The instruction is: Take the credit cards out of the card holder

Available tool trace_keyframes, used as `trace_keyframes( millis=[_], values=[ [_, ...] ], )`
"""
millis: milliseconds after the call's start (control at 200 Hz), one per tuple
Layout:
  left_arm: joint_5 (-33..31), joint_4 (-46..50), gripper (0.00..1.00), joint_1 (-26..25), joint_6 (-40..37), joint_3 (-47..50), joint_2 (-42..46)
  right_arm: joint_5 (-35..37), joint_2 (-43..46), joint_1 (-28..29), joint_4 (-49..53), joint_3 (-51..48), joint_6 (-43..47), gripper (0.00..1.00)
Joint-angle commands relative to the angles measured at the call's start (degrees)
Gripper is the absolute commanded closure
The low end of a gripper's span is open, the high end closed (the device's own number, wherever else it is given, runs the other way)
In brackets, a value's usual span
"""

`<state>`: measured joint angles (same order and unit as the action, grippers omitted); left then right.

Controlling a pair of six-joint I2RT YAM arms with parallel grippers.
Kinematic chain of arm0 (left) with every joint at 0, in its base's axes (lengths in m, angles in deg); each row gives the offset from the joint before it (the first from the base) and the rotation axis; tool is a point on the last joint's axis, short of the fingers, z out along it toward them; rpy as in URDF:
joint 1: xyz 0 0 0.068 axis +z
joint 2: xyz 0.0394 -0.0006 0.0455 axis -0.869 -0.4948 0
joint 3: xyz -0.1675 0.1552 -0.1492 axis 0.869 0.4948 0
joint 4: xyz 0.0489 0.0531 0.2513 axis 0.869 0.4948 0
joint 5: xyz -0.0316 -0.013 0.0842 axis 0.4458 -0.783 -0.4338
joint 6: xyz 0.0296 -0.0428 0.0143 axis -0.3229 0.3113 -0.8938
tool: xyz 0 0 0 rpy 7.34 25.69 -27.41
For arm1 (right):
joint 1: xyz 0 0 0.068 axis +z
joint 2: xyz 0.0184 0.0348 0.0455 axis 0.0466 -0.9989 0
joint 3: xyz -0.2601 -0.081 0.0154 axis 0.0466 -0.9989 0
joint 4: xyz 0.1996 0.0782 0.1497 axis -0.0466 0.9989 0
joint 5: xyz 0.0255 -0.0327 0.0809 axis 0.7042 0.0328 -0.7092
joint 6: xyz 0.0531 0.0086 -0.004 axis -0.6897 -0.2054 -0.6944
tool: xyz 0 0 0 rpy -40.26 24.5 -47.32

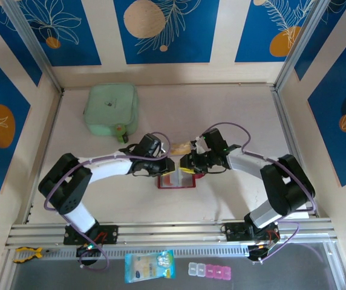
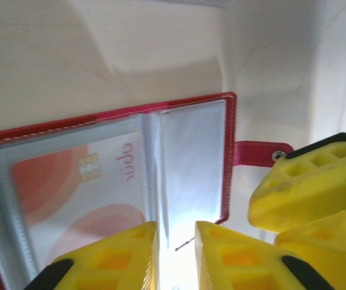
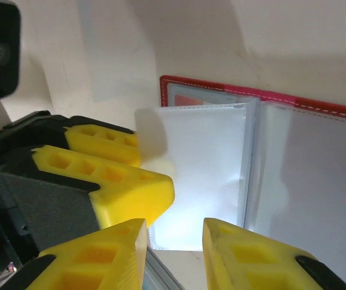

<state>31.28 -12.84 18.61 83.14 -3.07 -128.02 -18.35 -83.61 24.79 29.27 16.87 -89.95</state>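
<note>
Cards were not out yet: the red card holder point(image 2: 109, 175) lay open on the surface between both hands, the left hand point(image 2: 176, 257) slightly open at a clear pocket page, the right hand point(image 3: 174, 248) slightly open around another, so next came pulling the pink card point(image 2: 82, 193).

The wallet point(image 2: 227, 157) is showing a smooth red cover like faux leather, stitched along the edge, with glossy clear plastic pockets point(image 3: 197, 181) catching glare. A card point(image 2: 82, 193) is looking like smooth printed plastic behind its sleeve. The fingers point(image 2: 118, 260) are showing matt yellow moulded plastic. The table point(image 1: 221, 115) is looking matt and pale, the pouch point(image 1: 111, 109) soft green.
</note>
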Motion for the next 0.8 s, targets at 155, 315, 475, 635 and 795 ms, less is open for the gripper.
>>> trace_keyframes(
  millis=[155, 315, 475, 635, 795],
  values=[
    [1.8, 2.6, 0.72, -2.2, -0.6, -5.9, -2.5, 1.0, 7.1, -4.1, 7.8, -2.1, 3.4, 0.69],
    [2.2, 2.6, 0.68, -3.7, -0.3, -9.2, -5.4, 1.6, 10.5, -6.1, 10.5, -3.0, 4.6, 0.68],
    [2.4, 2.6, 0.65, -4.7, -0.3, -11.9, -8.4, 2.3, 12.5, -7.0, 12.7, -3.4, 5.1, 0.68],
    [1.9, 2.1, 0.61, -4.9, -0.3, -13.1, -9.7, 2.6, 12.8, -6.9, 13.3, -4.4, 5.2, 0.67],
    [1.5, 3.4, 0.60, -4.9, -1.5, -13.5, -10.2, 3.3, 12.9, -6.9, 13.4, -4.8, 5.3, 0.67]
  ],
)
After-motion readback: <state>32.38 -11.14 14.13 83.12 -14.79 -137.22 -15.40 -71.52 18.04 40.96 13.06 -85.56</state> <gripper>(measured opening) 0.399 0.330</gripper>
